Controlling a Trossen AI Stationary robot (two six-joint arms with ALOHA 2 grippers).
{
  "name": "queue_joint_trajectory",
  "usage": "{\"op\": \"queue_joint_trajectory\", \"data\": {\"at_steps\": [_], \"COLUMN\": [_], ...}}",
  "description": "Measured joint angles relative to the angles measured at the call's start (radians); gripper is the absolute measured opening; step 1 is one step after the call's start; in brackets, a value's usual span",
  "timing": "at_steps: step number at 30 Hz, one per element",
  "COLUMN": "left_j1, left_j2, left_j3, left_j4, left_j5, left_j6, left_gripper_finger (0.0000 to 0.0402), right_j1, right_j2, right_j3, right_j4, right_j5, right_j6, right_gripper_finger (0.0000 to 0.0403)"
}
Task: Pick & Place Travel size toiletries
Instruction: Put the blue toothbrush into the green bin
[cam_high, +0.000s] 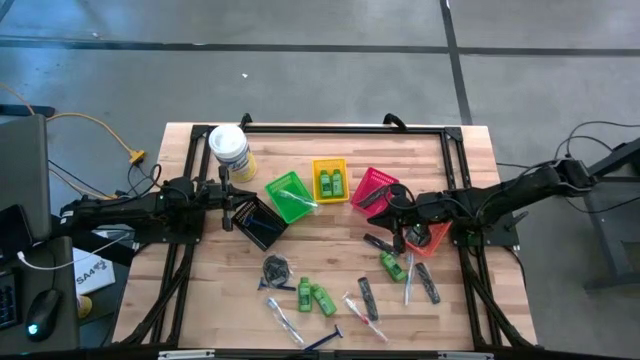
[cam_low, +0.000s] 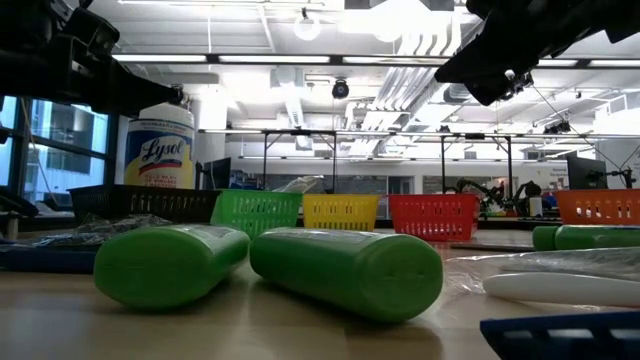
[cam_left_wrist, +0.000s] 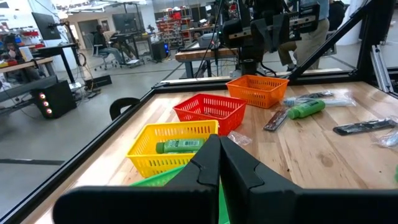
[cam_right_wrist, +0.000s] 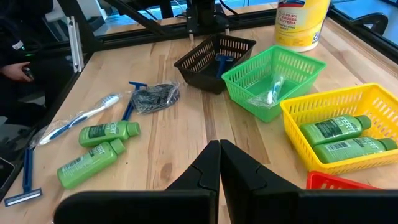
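Two arms hang over the bench (cam_high: 330, 245), both with nothing held. On the left side, the left claw (cam_high: 228, 205) sits with its fingers pressed together, just beside the black basket (cam_high: 260, 222) and near the white tub (cam_high: 229, 150); a blue-handled razor (cam_right_wrist: 222, 63) lies inside that black basket. Next comes the green basket (cam_high: 290, 195), holding a clear-wrapped item (cam_right_wrist: 271, 94), then the yellow basket (cam_high: 330, 180) with two green bottles (cam_right_wrist: 336, 129) lying side by side, their long axes parallel.

On the bare wood in front of the baskets, a dark coiled bundle (cam_high: 277, 268) lies beside another blue-handled razor. Two more green bottles (cam_high: 313, 296) rest flat next to each other, long axes running roughly away from the baskets. Nearby a wrapped toothbrush (cam_high: 283, 318) lies on a diagonal, and a further razor (cam_high: 325, 340) lies at the bench's front edge. A black comb (cam_high: 367, 297) lies lengthwise toward the front edge.

Further right, the red basket (cam_high: 375, 185) and the orange basket (cam_high: 428, 238) stand with the right claw (cam_high: 385, 203) over them, fingers shut together. A single green bottle (cam_high: 392, 266), a wrapped toothbrush and another comb (cam_high: 428, 281) lie just in front of the orange basket.
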Motion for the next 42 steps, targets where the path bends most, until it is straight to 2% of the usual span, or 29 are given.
{"op": "queue_joint_trajectory", "data": {"at_steps": [7, 11, 17, 22, 27, 31, 34, 37, 42], "left_j1": [0.0, 0.0, 0.0, 0.0, 0.0, 0.0, 0.0, 0.0, 0.0], "left_j2": [0.0, 0.0, 0.0, 0.0, 0.0, 0.0, 0.0, 0.0, 0.0], "left_j3": [0.0, 0.0, 0.0, 0.0, 0.0, 0.0, 0.0, 0.0, 0.0], "left_j4": [0.0, 0.0, 0.0, -0.001, -0.003, -0.003, -0.003, -0.003, -0.003], "left_j5": [0.0, 0.0, 0.0, 0.0, 0.0, 0.0, 0.0, 0.0, 0.001], "left_j6": [0.0, -0.007, -0.017, -0.026, -0.047, -0.047, -0.047, -0.047, -0.047], "left_gripper_finger": [0.0, 0.0, 0.0, 0.0, 0.0, 0.0, 0.0, 0.0, 0.0], "right_j1": [0.0, 0.032, 0.166, 0.309, 0.451, 0.531, 0.57, 0.576, 0.564], "right_j2": [0.0, 0.0, -0.001, 0.001, 0.01, 0.083, 0.178, 0.268, 0.397], "right_j3": [0.0, 0.0, 0.001, 0.001, 0.001, 0.026, 0.099, 0.157, 0.197], "right_j4": [-0.003, -0.011, -0.089, -0.122, -0.151, -0.189, -0.35, -0.493, -0.508], "right_j5": [-0.129, -0.143, -0.21, -0.195, -0.14, -0.132, -0.183, -0.175, -0.271], "right_j6": [0.006, 0.08, 0.332, 0.607, 0.814, 0.971, 1.043, 1.105, 1.086], "right_gripper_finger": [0.0003, 0.0003, 0.0003, 0.0003, 0.0003, 0.0003, 0.0003, 0.0003, 0.0013]}}
